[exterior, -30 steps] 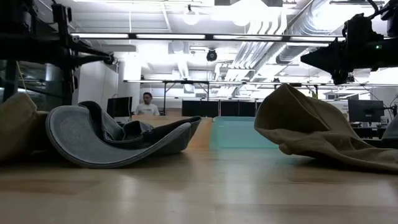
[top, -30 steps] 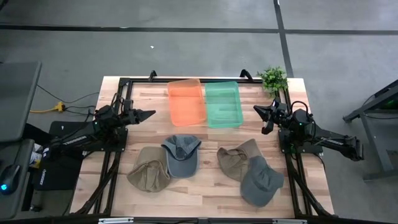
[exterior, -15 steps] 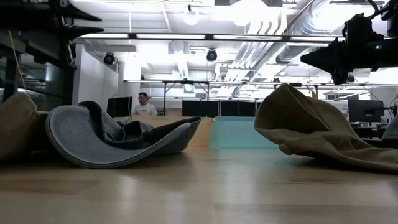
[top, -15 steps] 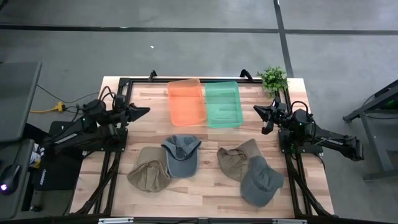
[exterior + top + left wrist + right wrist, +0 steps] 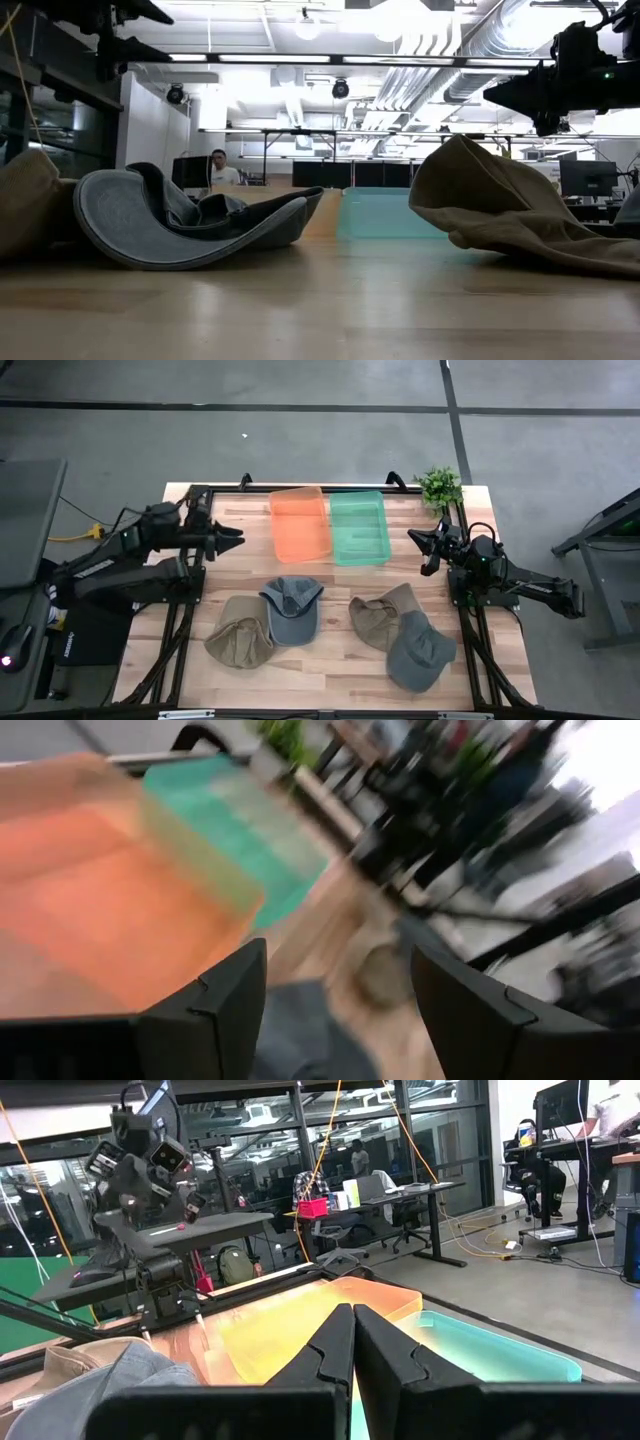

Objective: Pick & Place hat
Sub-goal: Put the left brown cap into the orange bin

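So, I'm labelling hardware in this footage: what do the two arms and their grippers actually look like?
Both arms are black with jointed, boxy segments and black cables looped along them. The left gripper and right gripper each end in two dark, tapered fingers with angular, faceted surfaces. Small white markings can be made out on the left arm.

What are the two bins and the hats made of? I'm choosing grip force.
The orange bin and the green bin look like translucent, glossy plastic: the table's wood shows through their floors. The grey cap and the tan hat look like soft matte fabric, judging by their slumped, creased shapes.
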Controlling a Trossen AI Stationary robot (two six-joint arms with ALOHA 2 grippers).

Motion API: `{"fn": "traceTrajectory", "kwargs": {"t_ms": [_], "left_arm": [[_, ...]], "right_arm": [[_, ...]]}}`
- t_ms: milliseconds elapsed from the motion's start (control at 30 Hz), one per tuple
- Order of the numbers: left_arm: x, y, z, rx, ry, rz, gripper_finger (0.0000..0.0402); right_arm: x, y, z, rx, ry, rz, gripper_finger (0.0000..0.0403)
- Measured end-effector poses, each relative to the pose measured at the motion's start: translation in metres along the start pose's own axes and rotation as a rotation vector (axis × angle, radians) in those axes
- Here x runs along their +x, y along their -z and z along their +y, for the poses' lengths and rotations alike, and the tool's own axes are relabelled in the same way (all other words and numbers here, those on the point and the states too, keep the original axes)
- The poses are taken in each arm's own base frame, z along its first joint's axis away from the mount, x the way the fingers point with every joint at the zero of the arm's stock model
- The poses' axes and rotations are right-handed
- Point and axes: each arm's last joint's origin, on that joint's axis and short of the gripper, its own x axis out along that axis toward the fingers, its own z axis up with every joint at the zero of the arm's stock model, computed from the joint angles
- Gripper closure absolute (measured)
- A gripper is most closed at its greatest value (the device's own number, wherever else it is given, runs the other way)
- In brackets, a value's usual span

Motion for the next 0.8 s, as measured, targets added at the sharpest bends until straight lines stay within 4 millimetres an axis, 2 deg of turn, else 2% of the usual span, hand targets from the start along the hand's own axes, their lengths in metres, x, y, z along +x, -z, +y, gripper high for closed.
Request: {"fn": "traceTrajectory", "kwargs": {"t_ms": [267,467,600,800], "left_arm": [[0.011,-0.026,-0.017,0.130,-0.183,0.339,0.0174],[0.024,-0.030,-0.018,0.139,-0.246,0.590,0.0174],[0.040,-0.026,-0.013,-0.005,-0.296,0.715,0.0174],[0.060,-0.017,-0.002,-0.374,-0.535,0.845,0.0174]], "right_arm": [[0.000,0.000,0.000,0.000,0.000,0.000,0.0398],[0.000,0.000,0.000,0.000,0.000,0.000,0.0398],[0.000,0.000,0.000,0.000,0.000,0.000,0.0398],[0.000,0.000,0.000,0.000,0.000,0.000,0.0398]]}}
